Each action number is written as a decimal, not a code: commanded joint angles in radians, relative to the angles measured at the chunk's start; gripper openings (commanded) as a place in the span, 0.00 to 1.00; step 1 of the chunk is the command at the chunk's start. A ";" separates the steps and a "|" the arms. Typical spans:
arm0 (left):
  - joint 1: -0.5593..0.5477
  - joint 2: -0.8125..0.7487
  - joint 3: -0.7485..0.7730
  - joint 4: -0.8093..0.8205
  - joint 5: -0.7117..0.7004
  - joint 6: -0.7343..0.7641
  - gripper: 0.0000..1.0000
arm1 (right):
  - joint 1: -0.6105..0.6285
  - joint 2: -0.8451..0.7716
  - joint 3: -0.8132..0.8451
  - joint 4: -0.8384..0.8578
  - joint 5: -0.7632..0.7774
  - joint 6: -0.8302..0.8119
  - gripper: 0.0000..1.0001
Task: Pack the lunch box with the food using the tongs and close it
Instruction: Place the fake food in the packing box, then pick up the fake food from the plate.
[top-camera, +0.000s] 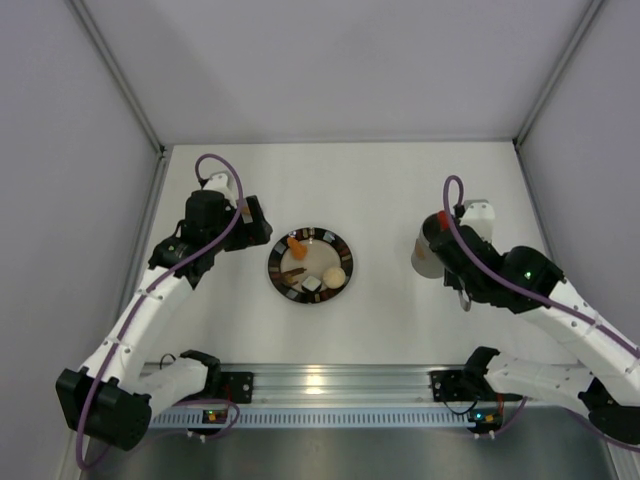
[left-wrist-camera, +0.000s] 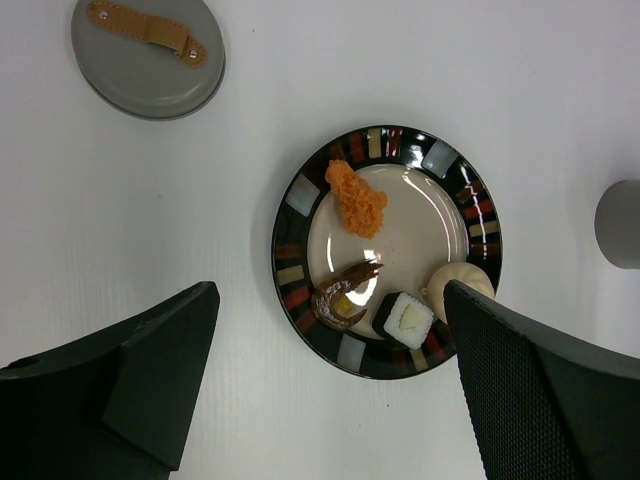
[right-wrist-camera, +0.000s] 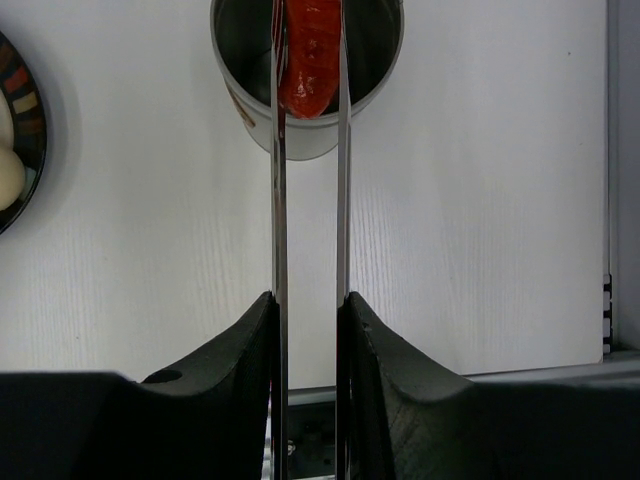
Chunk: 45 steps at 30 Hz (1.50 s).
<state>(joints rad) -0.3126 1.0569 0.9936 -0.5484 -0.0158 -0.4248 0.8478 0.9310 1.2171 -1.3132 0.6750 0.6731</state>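
My right gripper (right-wrist-camera: 308, 300) is shut on the silvery tongs (right-wrist-camera: 279, 180), whose two slim arms run forward. Their tips pinch a red piece of food (right-wrist-camera: 308, 50) over the open mouth of the grey lunch box (right-wrist-camera: 300, 135). From above, the lunch box (top-camera: 424, 260) shows partly under that gripper (top-camera: 447, 247). My left gripper (left-wrist-camera: 328, 292) hangs open beside the left edge of the plate (left-wrist-camera: 290, 275). On the plate lie an orange fried piece (left-wrist-camera: 358, 197), a brown shrimp (left-wrist-camera: 345, 296), a white-and-black roll (left-wrist-camera: 404, 319) and a cream bun (left-wrist-camera: 455, 280). The round grey lid (left-wrist-camera: 140, 70) lies on the table, apart from the plate.
The dark-rimmed plate (top-camera: 275, 265) sits mid-table between the two arms. White walls close in the back and both sides. A metal rail (top-camera: 330, 385) with the arm bases runs along the near edge. The lid carries a tan strap handle (left-wrist-camera: 145, 27).
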 joint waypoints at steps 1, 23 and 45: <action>0.001 -0.003 -0.009 0.039 0.005 -0.006 0.99 | -0.015 0.005 0.004 0.023 0.018 -0.007 0.30; 0.001 -0.001 -0.010 0.041 0.008 -0.006 0.99 | -0.015 0.019 0.035 0.028 0.020 -0.030 0.42; 0.001 -0.009 0.020 -0.002 -0.101 -0.020 0.99 | -0.013 0.383 0.283 0.455 -0.400 -0.308 0.38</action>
<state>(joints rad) -0.3126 1.0569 0.9905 -0.5510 -0.0635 -0.4313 0.8471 1.2568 1.5043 -1.0817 0.4343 0.4225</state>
